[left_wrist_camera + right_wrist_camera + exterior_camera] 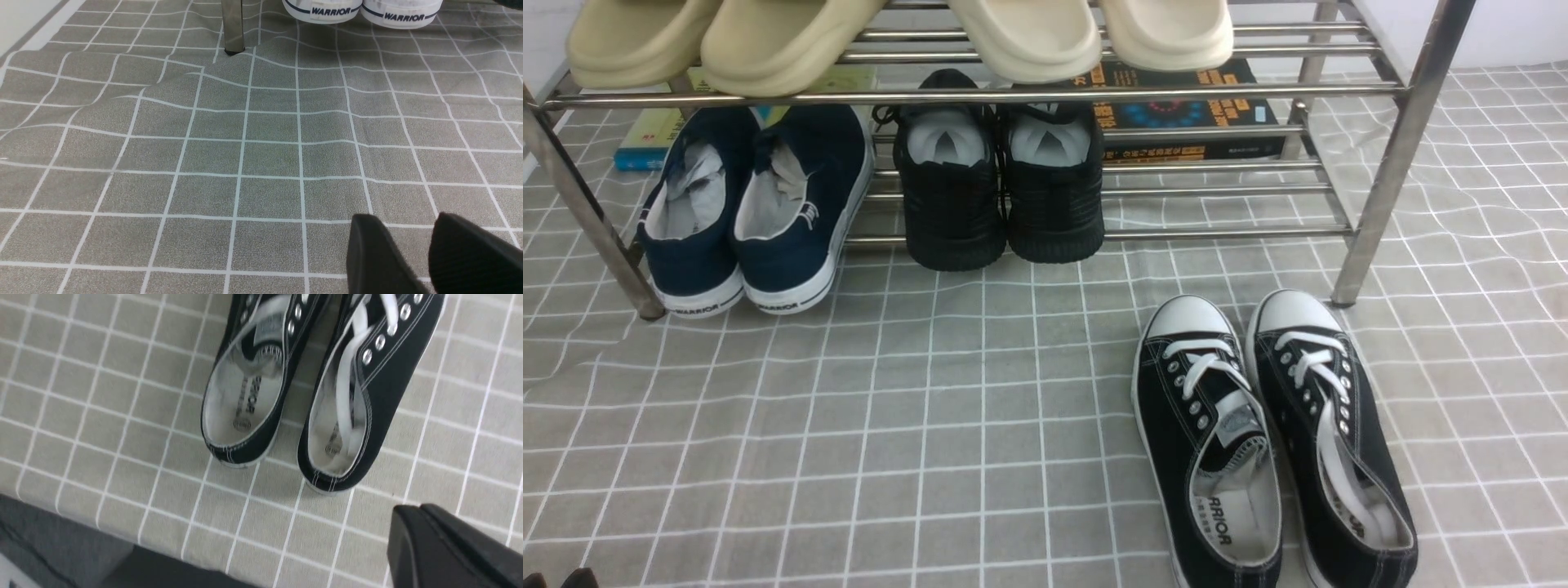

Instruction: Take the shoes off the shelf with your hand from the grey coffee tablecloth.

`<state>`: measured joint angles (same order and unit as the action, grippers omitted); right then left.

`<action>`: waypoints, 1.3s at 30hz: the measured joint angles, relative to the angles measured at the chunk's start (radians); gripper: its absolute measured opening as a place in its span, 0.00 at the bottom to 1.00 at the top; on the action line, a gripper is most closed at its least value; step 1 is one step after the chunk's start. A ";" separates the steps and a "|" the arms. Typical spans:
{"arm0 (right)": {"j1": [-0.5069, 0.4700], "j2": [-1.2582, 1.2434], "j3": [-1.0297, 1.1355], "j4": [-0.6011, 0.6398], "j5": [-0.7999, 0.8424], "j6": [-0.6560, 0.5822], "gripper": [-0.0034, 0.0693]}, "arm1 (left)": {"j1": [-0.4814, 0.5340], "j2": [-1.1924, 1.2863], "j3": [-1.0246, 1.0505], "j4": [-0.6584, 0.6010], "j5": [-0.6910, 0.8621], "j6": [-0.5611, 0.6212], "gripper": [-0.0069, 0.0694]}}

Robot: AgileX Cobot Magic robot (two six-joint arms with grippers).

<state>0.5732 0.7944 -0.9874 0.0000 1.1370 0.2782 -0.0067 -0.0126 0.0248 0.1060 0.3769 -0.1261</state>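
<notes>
Black shoes (pixel 1201 408) lie on the grey cloth (pixel 849 425), near right, off the shelf (pixel 1388 163). Your right hand (pixel 449 547) holds nothing; it is closed. Lift it away gently, don't bump the heels.

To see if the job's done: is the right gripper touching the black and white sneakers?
Apart. The right wrist view shows bare cloth between the right gripper and the sneakers at their heels.
</notes>
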 joint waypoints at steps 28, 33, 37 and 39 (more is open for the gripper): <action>0.000 -0.603 0.724 -0.020 -0.701 -0.235 0.04 | 0.000 0.000 0.000 0.001 0.000 0.000 0.41; -0.006 -0.610 0.764 -0.020 -0.712 -0.236 0.04 | 0.000 0.000 0.000 0.001 0.000 0.000 0.41; -0.086 -0.639 0.829 -0.012 -0.726 -0.238 0.04 | 0.000 0.000 0.000 0.001 0.000 0.000 0.41; -0.140 -0.653 0.854 -0.010 -0.729 -0.238 0.05 | 0.000 0.000 0.000 0.001 0.000 0.000 0.41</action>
<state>0.4332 0.1410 -0.1332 -0.0105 0.4084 0.0399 -0.0067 -0.0126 0.0248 0.1069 0.3769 -0.1261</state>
